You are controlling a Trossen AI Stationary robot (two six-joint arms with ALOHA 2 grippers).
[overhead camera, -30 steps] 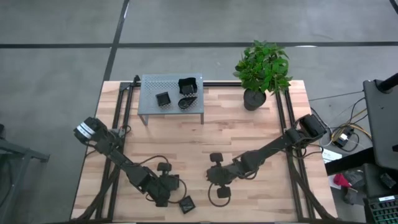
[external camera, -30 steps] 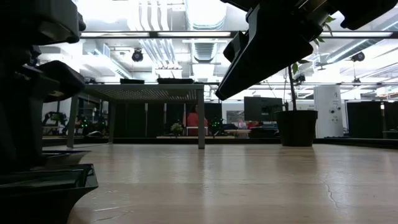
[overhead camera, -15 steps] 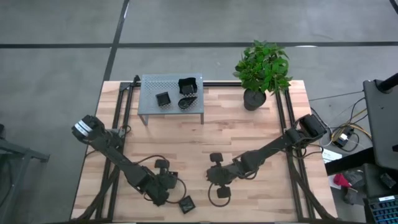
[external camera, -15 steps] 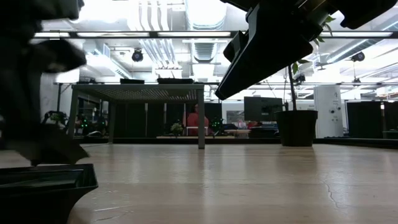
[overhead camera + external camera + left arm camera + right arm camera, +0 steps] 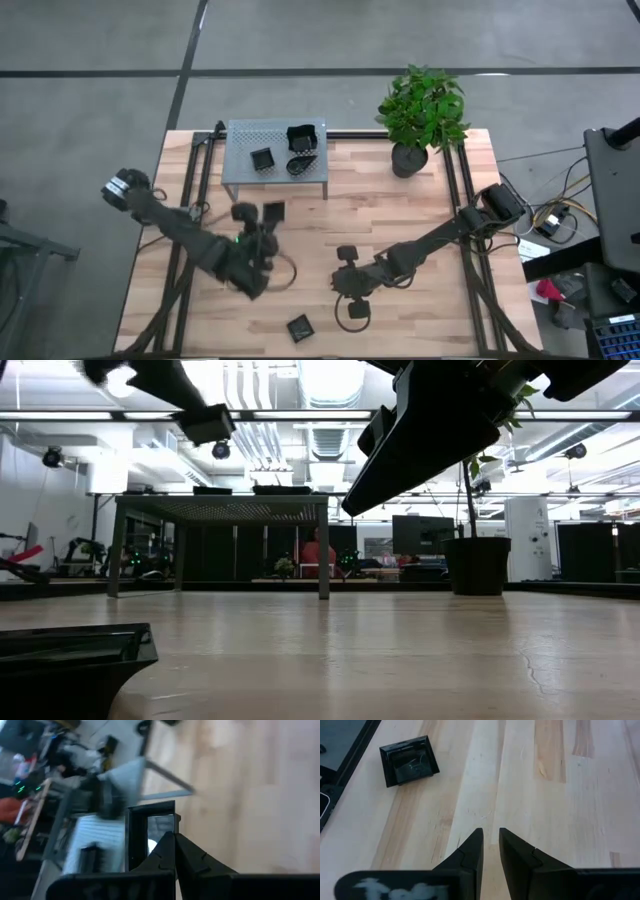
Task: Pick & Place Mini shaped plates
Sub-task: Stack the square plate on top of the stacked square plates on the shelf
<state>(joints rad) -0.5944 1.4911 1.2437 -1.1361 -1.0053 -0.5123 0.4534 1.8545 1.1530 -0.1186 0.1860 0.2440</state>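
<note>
My left gripper is up above the table's left half, shut on a small dark square plate, which also shows in the left wrist view as the plate. A second square plate lies flat on the wood near the front edge, also seen as the plate. Three more plates rest on the grey perforated rack at the far side. My right gripper hovers low over bare wood at mid-table, its fingers a narrow gap apart with nothing between them. My left gripper pinches one side of the square plate's rim between its two fingertips. The fingers slant downward toward the far side. The plate sticks out past the fingertips, tilted and lifted clear of the table.
A potted plant stands at the far right corner. The rack stands on thin legs with room beneath it. Bare wood lies between the two arms and in front of the rack.
My left gripper has risen from the near edge of the table and swung toward the far edge and the rack, tipping up from steeply down. A square plate has come up with it, lifted clear of the wood. The other plate near the front edge has stayed put.
</note>
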